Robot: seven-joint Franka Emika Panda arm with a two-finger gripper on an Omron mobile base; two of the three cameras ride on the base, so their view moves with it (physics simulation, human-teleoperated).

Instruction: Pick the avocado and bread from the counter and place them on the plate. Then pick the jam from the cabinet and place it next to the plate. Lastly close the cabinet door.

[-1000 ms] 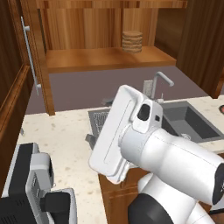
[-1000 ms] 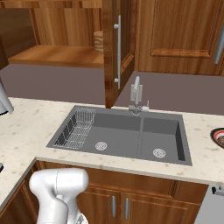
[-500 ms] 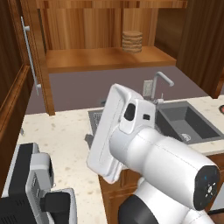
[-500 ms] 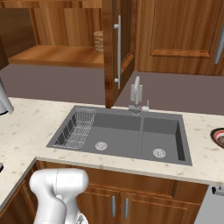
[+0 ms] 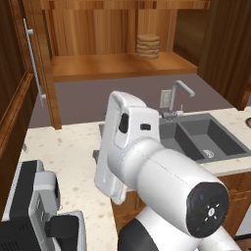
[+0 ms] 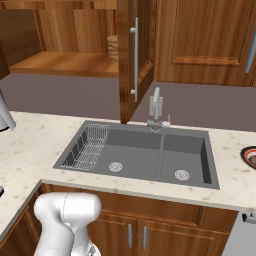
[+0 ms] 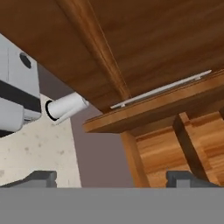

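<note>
The tall wood cabinet [image 5: 112, 66] stands open above the counter [image 5: 68, 152]. A tan ribbed jar, the jam [image 5: 148, 46] [image 6: 112, 46], sits on its shelf. One cabinet door [image 6: 145, 45] swings out over the sink, its long silver handle [image 6: 135, 60] facing me. The plate [image 6: 248, 156] shows as a red-rimmed sliver at the far right edge. Avocado and bread are out of view. In the hand view my gripper [image 7: 113, 179] is open with nothing between its fingertips [image 7: 39, 178], looking at a wood door [image 7: 153, 39] with a silver bar handle [image 7: 162, 89].
A grey double sink [image 6: 140, 155] with a faucet [image 6: 156, 107] and a wire rack [image 6: 90, 145] is set in the counter. A black and grey appliance [image 5: 34, 211] stands at the near left. My big white arm link [image 5: 127, 147] blocks the middle.
The arm's elbow has swung nearer the left base camera and looms larger. The cabinet, doors and jam have not moved. The gripper stays open.
</note>
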